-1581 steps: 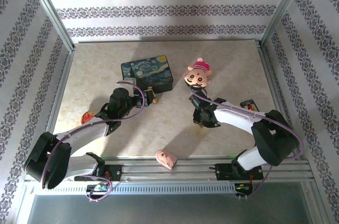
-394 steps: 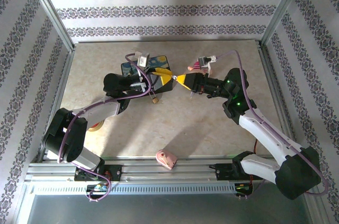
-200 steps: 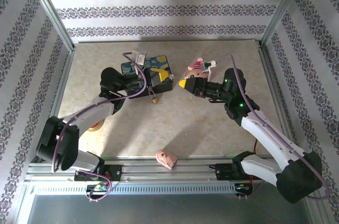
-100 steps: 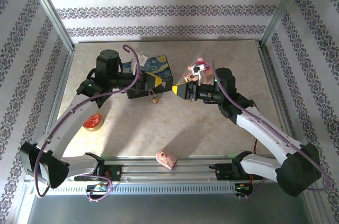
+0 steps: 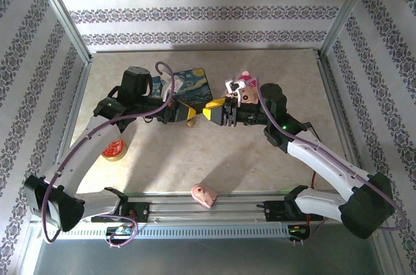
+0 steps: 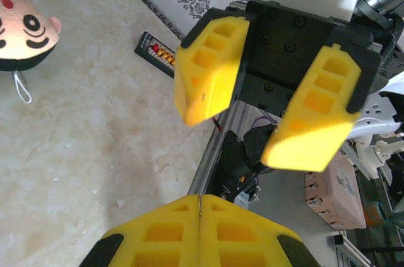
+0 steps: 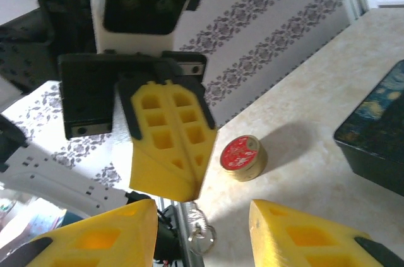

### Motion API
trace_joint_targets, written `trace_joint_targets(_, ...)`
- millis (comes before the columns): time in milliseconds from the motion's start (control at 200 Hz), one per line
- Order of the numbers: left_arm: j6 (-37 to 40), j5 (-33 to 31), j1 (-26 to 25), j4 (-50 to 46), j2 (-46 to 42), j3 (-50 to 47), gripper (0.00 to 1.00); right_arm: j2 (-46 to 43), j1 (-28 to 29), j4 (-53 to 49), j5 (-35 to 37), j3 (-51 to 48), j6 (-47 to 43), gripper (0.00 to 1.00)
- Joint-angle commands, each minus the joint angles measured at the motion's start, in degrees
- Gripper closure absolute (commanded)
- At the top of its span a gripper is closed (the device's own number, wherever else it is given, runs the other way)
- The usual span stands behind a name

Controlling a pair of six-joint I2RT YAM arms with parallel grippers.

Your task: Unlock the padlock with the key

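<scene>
Top external view, read from left to right across a pale marble-patterned table [image 5: 162, 164]. A round red tin [image 5: 114, 149] is seen at about 8 o'clock from the table's centre. The left arm is stretched from the 7 o'clock corner toward the middle, and the left gripper [image 5: 190, 114] is pointed toward 3 o'clock. Its yellow fingers [image 7: 170, 147] are pressed flat together, a closed seam is shown in the left wrist view, and nothing is seen between them.

A dark box [image 5: 192, 81] painted with a swirling night sky is placed at 11 o'clock, just behind that gripper. The padlock [image 5: 190, 122], small and brass-coloured, is found on the table close to the centre. It lies at 6 o'clock of the box and just under the left fingertips; whether it is touched cannot be told. In the right wrist view a small silvery ring [image 7: 199, 232] is seen just below those fingertips, too blurred to be identified.

A pink wedge [image 5: 204, 194] is laid at 6 o'clock, at the near edge. The right gripper [image 5: 207, 111] is pointed toward 9 o'clock, tip to tip with the left one and just apart from it. Its fingers [image 6: 208, 65] are held partly apart, and nothing is gripped. A pink cartoon-faced soft toy [image 5: 246, 85] is set at 1 o'clock.
</scene>
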Motion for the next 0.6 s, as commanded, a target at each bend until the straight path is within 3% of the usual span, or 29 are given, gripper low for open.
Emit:
trace_joint_targets(0, -0.8, 3.2, 0.4, 2.8, -1.0, 0.3, 1.0, 0.0, 1.3, 2.5, -3.2, 1.1, -1.7, 0.59)
trace_joint_targets(405, -3.7, 5.4, 0.5, 7.8, -1.6, -1.7, 1.0, 2.9, 2.2, 3.3, -6.2, 2.6, -1.6, 0.69)
trace_joint_targets(595, -4.3, 5.8, 0.6, 8.8, -1.5, -2.0, 1.0, 3.8, 2.3, 3.9, -7.0, 3.0, -1.2, 0.69)
